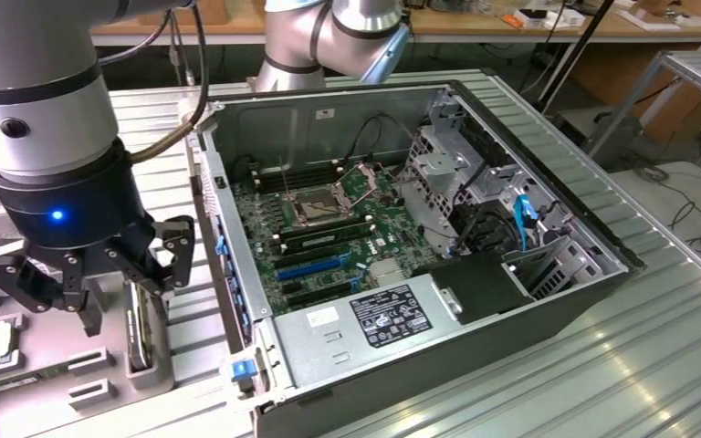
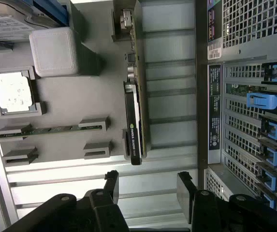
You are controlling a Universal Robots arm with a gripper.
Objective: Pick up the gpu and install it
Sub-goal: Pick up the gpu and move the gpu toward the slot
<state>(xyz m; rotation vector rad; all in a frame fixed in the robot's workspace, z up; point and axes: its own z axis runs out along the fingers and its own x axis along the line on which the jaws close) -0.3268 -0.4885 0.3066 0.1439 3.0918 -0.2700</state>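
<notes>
Ribbed counter (image 1: 643, 365) carries an open case (image 1: 473, 365); at its 9 o'clock in the exterior view, the gpu (image 2: 135, 121) stands on edge in a holder (image 2: 94, 96). End effector (image 2: 148, 182) hovers near it, jaws apart; off-centre closing may tip the thin card.
</notes>
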